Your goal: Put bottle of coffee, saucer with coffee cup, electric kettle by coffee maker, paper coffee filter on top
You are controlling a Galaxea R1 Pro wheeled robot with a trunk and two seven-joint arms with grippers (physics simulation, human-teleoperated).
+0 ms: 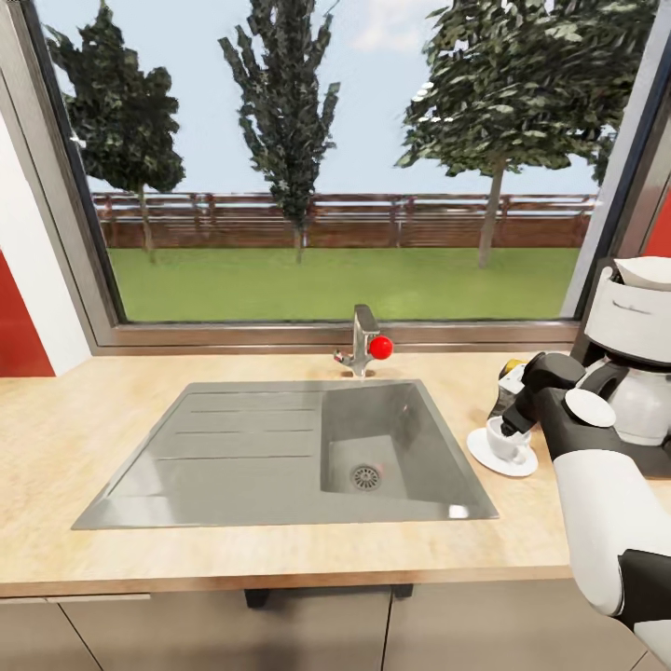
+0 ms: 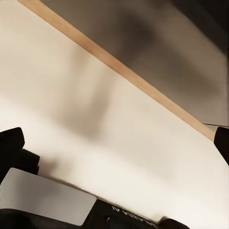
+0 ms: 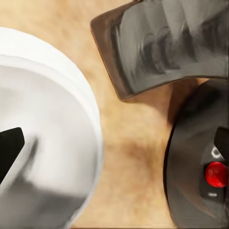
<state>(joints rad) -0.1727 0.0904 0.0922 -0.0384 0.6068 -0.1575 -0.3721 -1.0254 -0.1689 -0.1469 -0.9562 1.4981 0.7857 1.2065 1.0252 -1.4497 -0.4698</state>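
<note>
At the right end of the kitchen countertop (image 1: 84,438) the coffee cup (image 1: 503,445) stands on the saucer (image 1: 485,458). My right gripper (image 1: 513,427) hangs just over the cup, open. In the right wrist view one fingertip (image 3: 10,153) is over the cup's (image 3: 47,143) inside and the other is outside its wall. The coffee maker (image 1: 634,345) stands right of the cup, with the paper coffee filter (image 1: 645,271) on top; its black base with a red switch (image 3: 217,174) is close by. The bottle of coffee (image 1: 511,370) peeks out behind my wrist. My left gripper (image 2: 114,143) is open, facing a cabinet front.
An inset steel sink (image 1: 252,447) fills the middle of the worktop, with a faucet (image 1: 363,340) carrying a red knob behind it. A large window spans the back wall. Bare wood lies left of the sink. A dark glossy object (image 3: 167,47) sits near the cup.
</note>
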